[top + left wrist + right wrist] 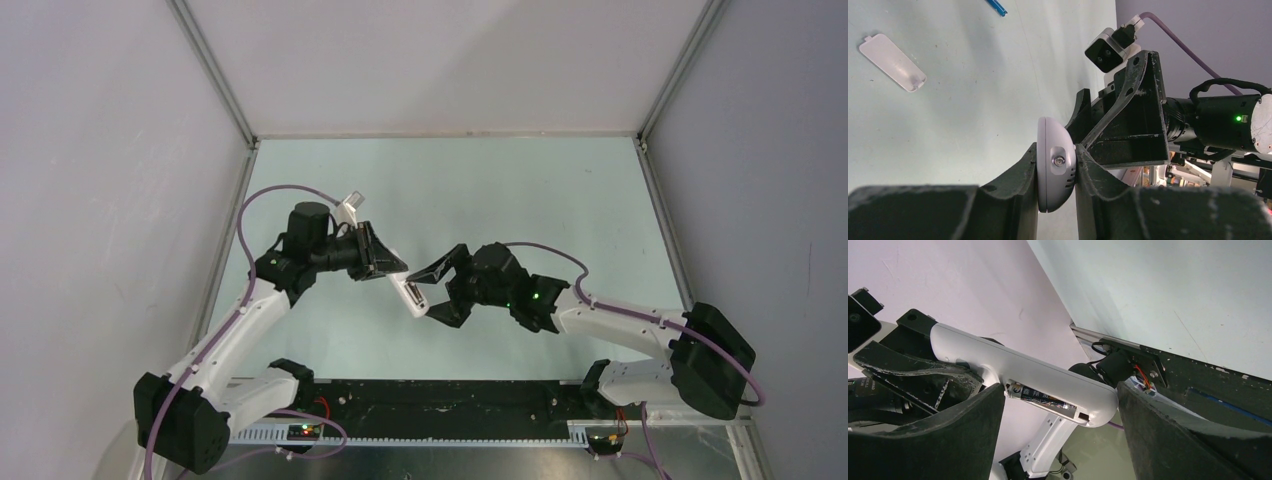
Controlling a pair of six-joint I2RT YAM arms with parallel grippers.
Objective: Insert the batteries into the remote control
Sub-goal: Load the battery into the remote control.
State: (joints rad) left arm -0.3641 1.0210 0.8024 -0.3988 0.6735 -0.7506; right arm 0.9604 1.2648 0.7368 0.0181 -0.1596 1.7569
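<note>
My left gripper [1056,150] is shut on one end of the white remote control [1054,172] and holds it above the table; in the top view the remote [411,297] hangs between both grippers. In the right wrist view the remote's [1023,371] open battery bay faces me with the dark grey-brown battery [1043,396] lying in it. My right gripper [1060,390] is open, its fingers wide on either side of the remote's free end, the left finger [973,430] close to the battery's end. A thin blue thing [996,7] lies on the table.
The white battery cover [893,62] lies loose on the pale green table [520,190]. White enclosure walls [110,150] stand on the left, right and back. A black strip [450,395] with wiring runs along the near edge.
</note>
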